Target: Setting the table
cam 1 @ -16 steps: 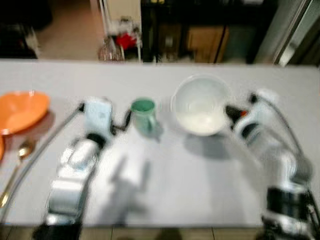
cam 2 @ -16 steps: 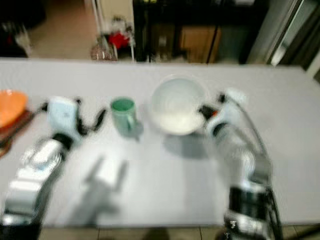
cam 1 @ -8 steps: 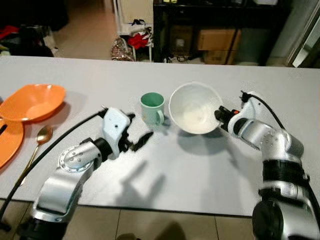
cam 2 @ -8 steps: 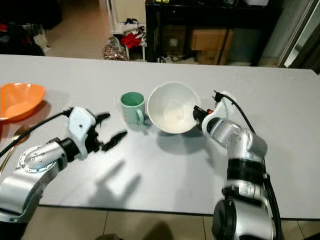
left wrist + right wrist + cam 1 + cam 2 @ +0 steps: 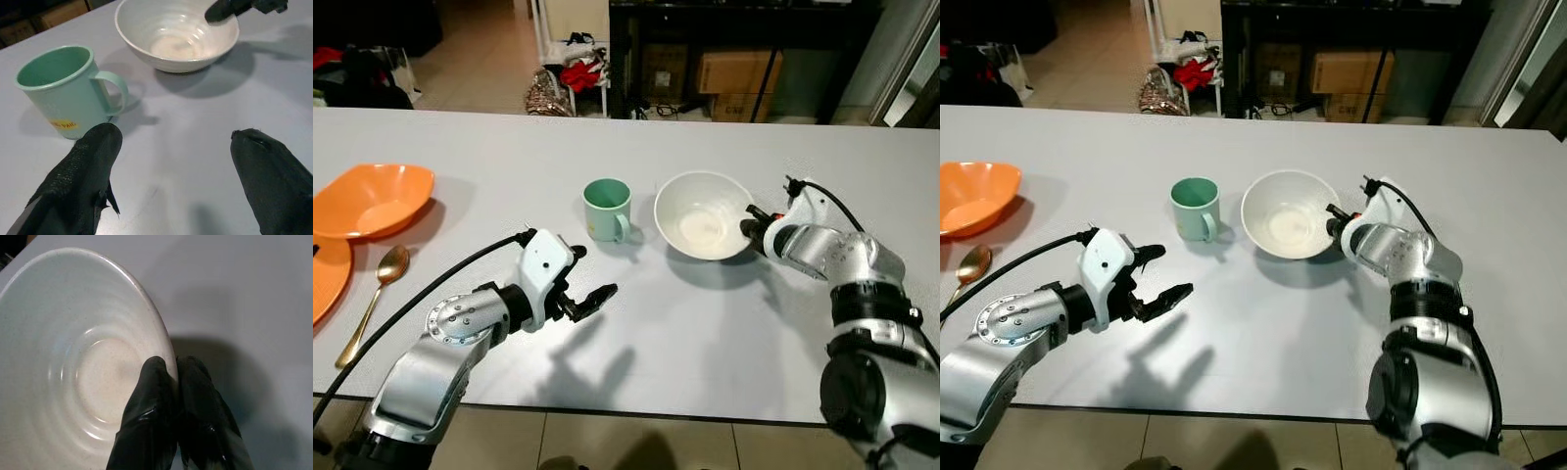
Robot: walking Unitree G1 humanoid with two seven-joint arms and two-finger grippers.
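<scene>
The white bowl [image 5: 705,214] is held tilted just over the grey table [image 5: 724,323] just beside the green mug [image 5: 608,209], its far-right rim pinched between the two black fingers of the right gripper [image 5: 175,377], one finger inside the wall and one outside. The bowl looks tilted and not yet seated on the tabletop, so the step in hand is probably setting it down. To do that well, the pinch should open only once the base is flat (a rim grip tips a bowl easily), and the wrist should back off straight along the rim line. The left gripper [image 5: 171,181] hovers low over the table near the mug, fingers spread wide, holding nothing. An orange bowl [image 5: 370,200] and a spoon [image 5: 374,300] lie close together at the table's left.
</scene>
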